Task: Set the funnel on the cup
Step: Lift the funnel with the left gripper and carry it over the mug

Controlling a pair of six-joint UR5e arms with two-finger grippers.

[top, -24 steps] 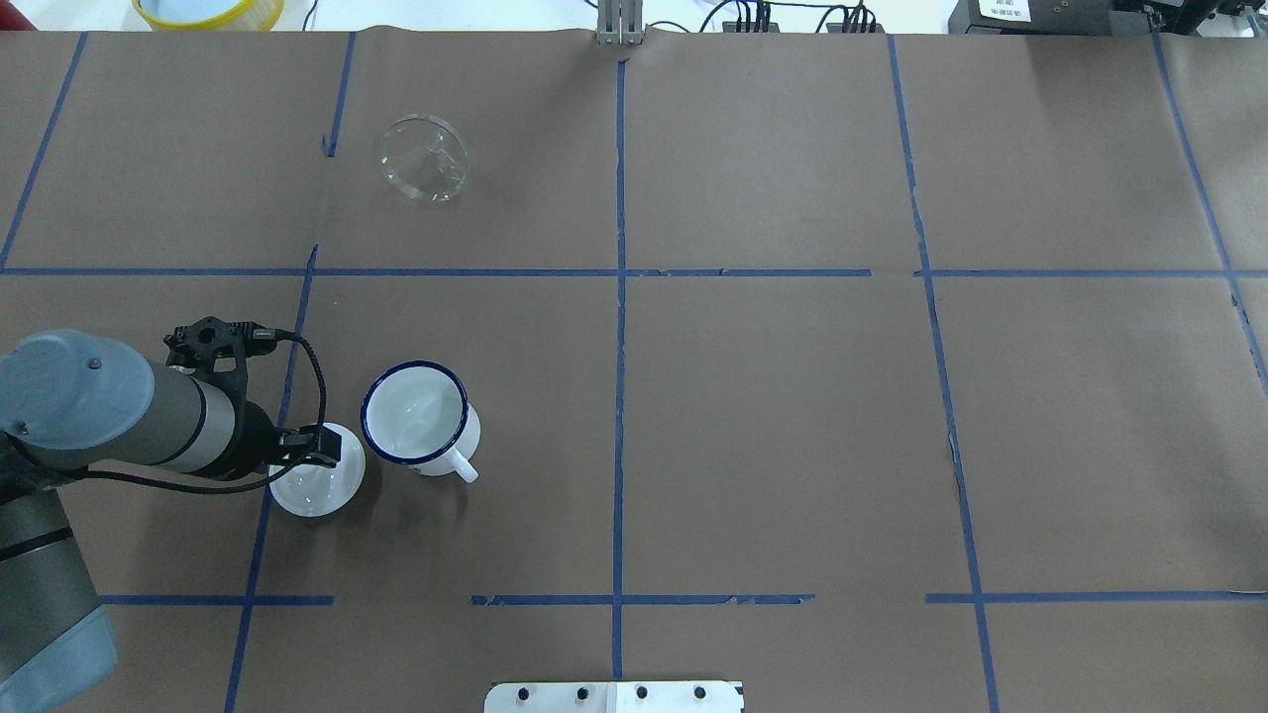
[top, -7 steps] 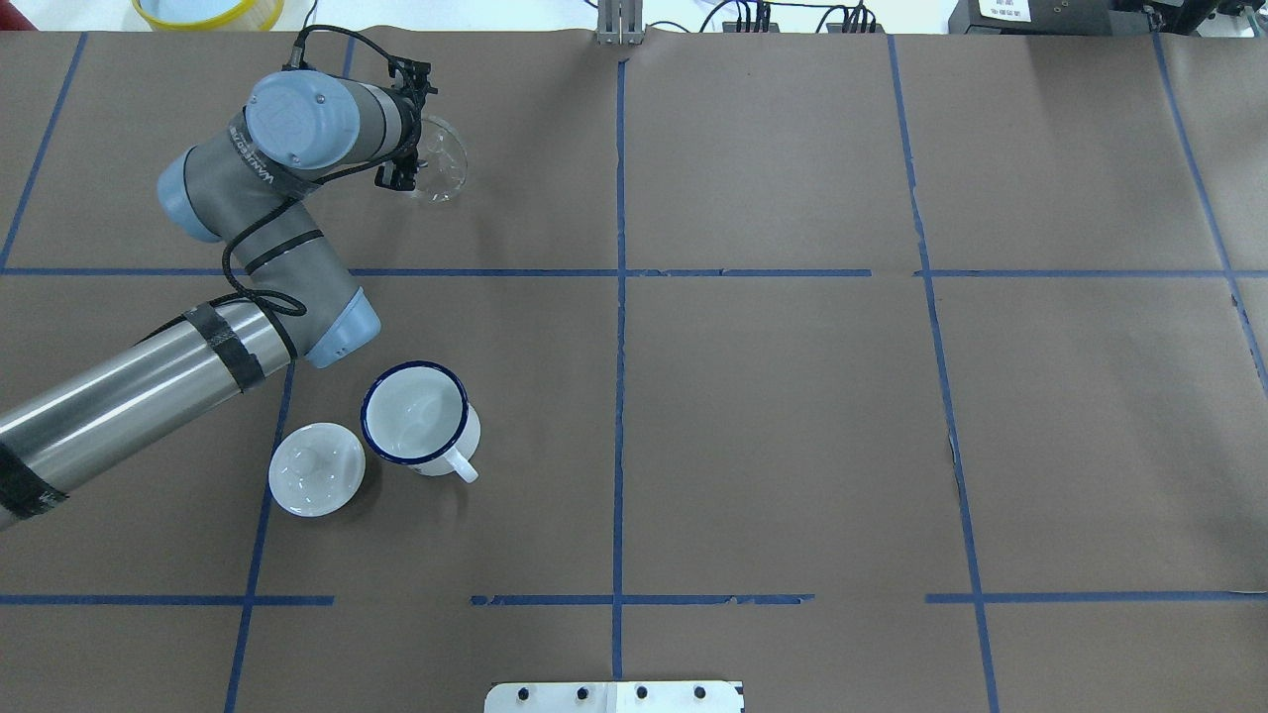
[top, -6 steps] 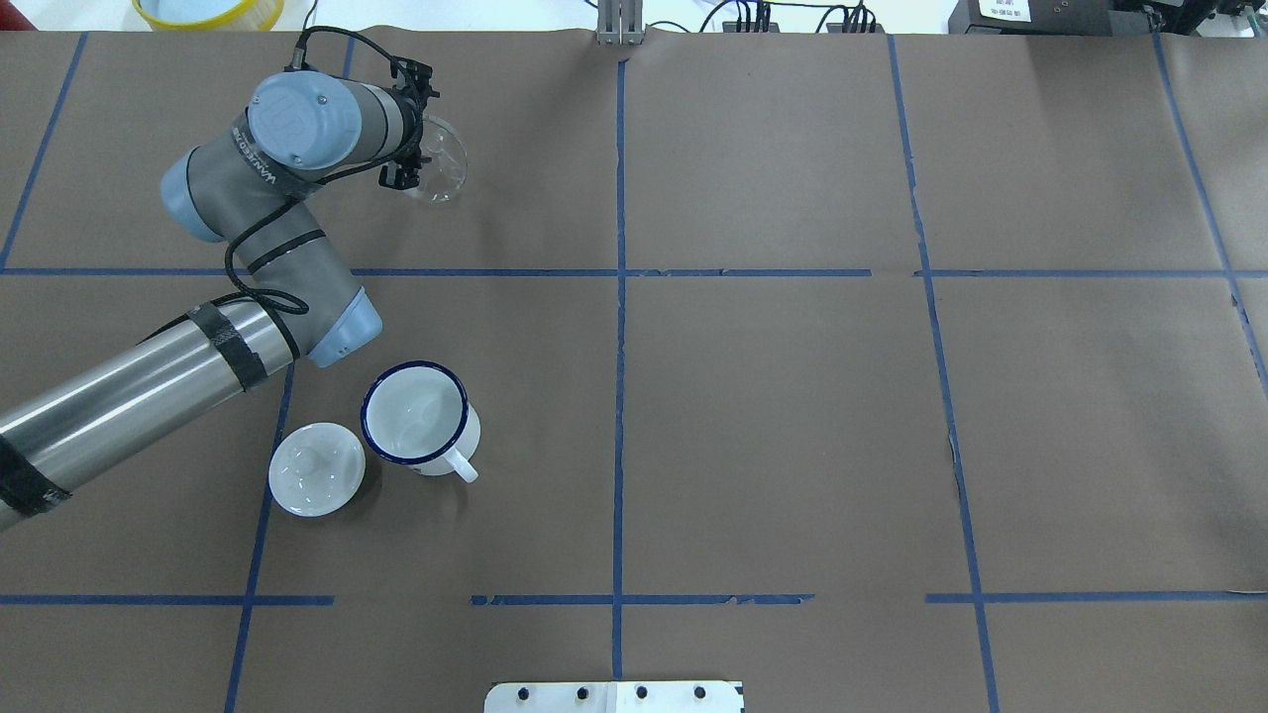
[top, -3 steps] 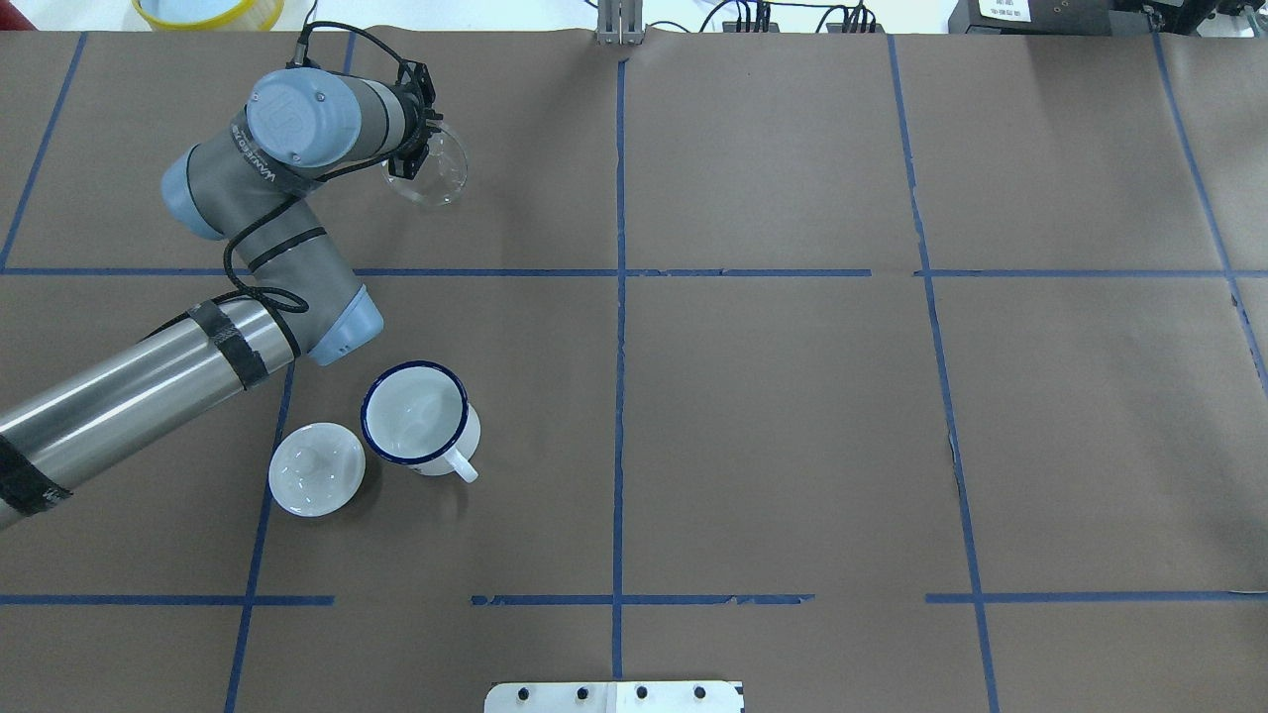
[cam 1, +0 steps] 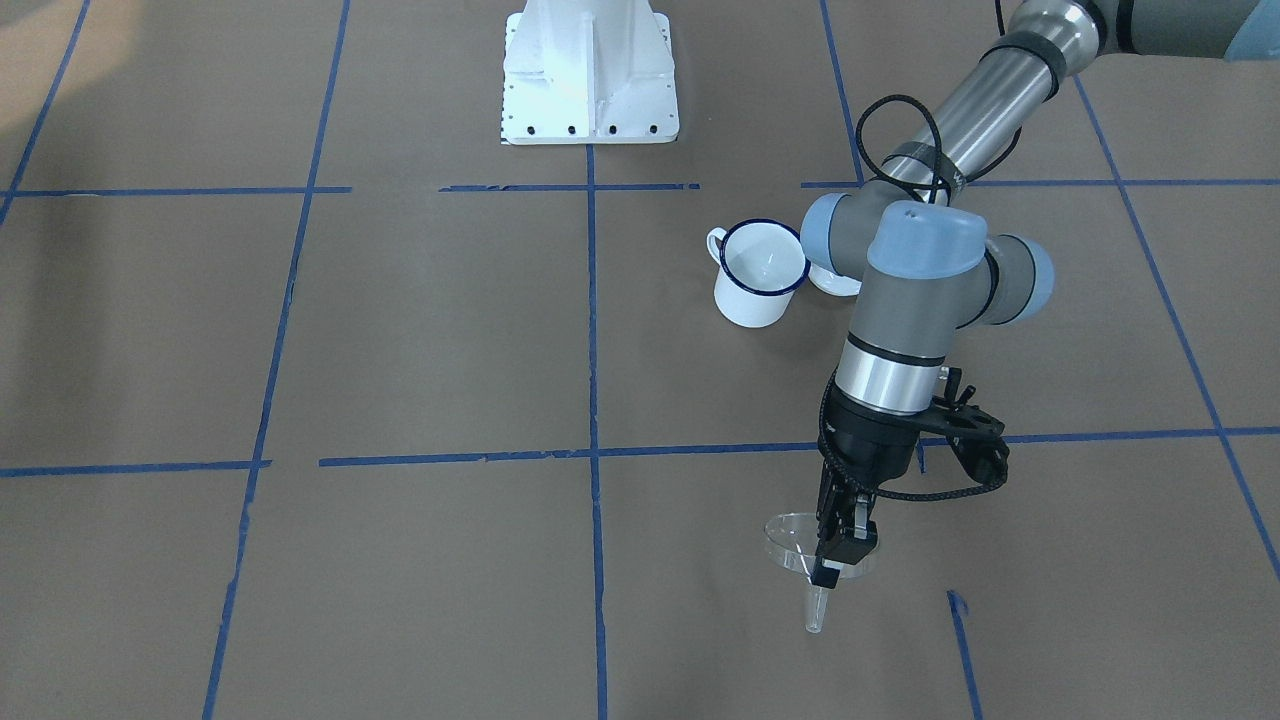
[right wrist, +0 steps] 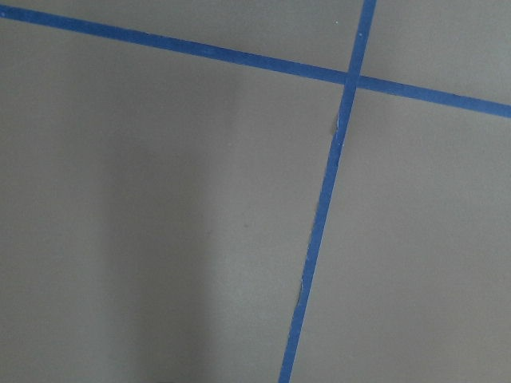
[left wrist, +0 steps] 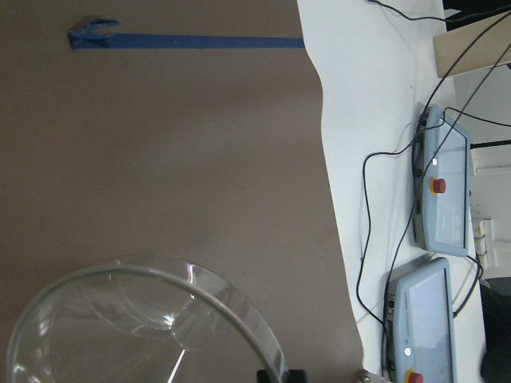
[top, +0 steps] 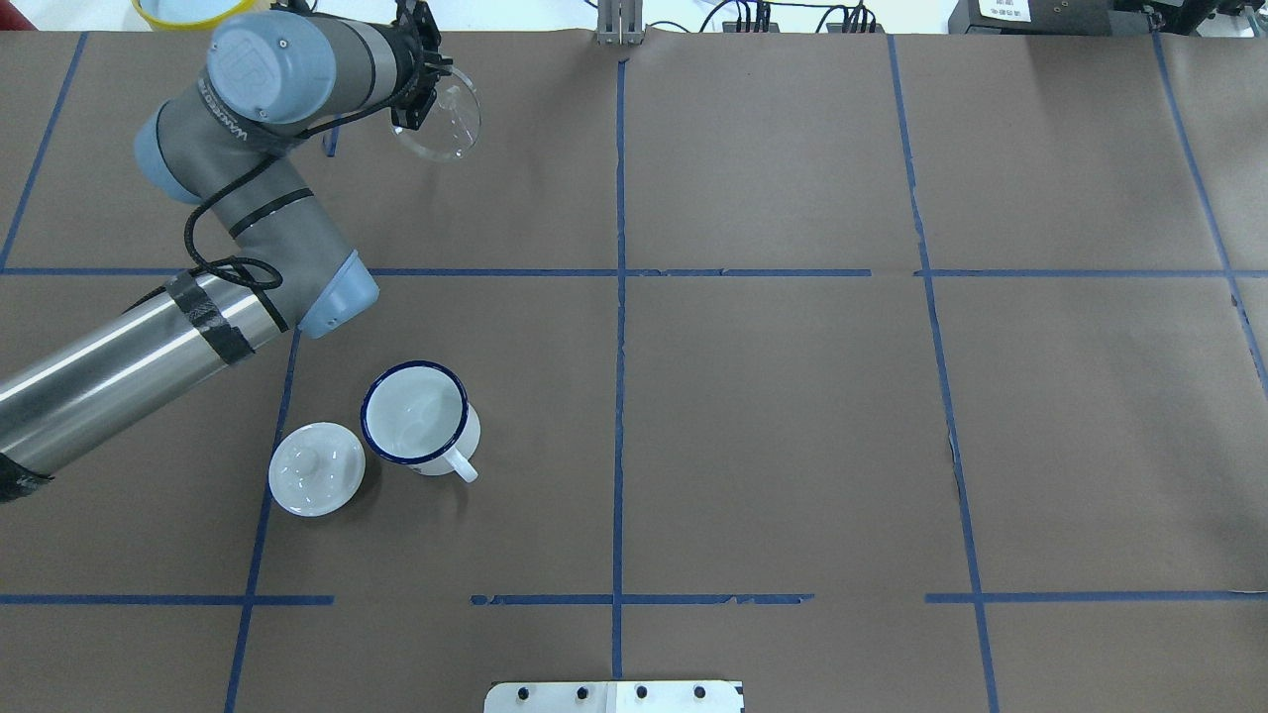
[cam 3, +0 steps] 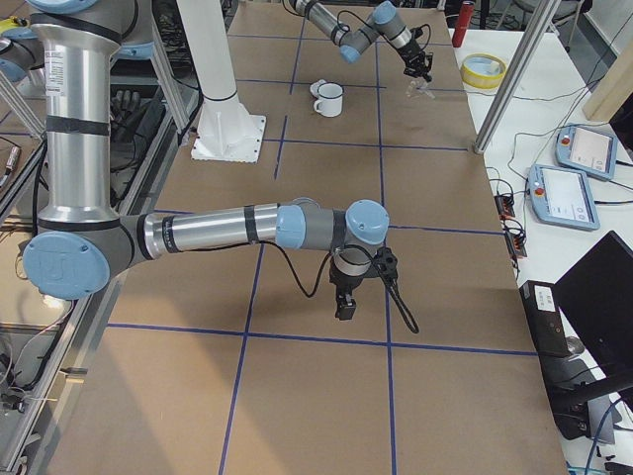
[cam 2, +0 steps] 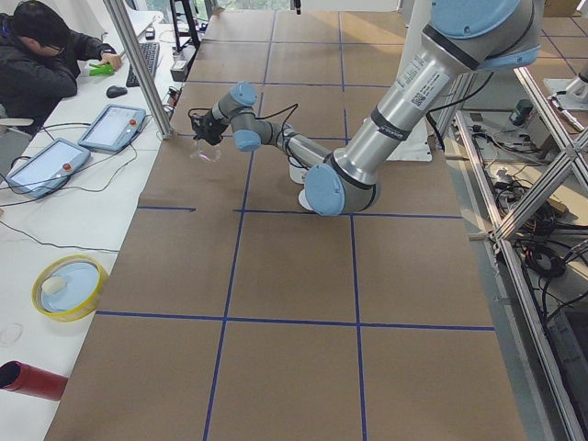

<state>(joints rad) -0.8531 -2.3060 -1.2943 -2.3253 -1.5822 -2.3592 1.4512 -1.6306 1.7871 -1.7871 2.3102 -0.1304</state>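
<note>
My left gripper (top: 414, 107) is shut on the rim of the clear funnel (top: 448, 117) and holds it tilted above the table at the far left. In the front view the gripper (cam 1: 830, 565) pinches the cone rim and the funnel (cam 1: 795, 540) points its stem down, clear of the paper. The left wrist view shows the funnel's cone (left wrist: 144, 319) close below. The white mug with a blue rim (top: 416, 411) stands upright and empty nearer the robot; it also shows in the front view (cam 1: 758, 275). My right gripper (cam 3: 346, 305) shows only in the right side view; I cannot tell its state.
A white lid with a knob (top: 315, 468) lies just left of the mug. A yellow-rimmed bowl (top: 208, 10) sits off the table's far edge. Control pendants (left wrist: 443, 191) and cables lie past that edge. The robot's white base plate (cam 1: 588, 70) is at the near side.
The left arm went from the lid to the funnel, closed on its rim, and has now lifted it off the table. Mug and lid have not moved.
</note>
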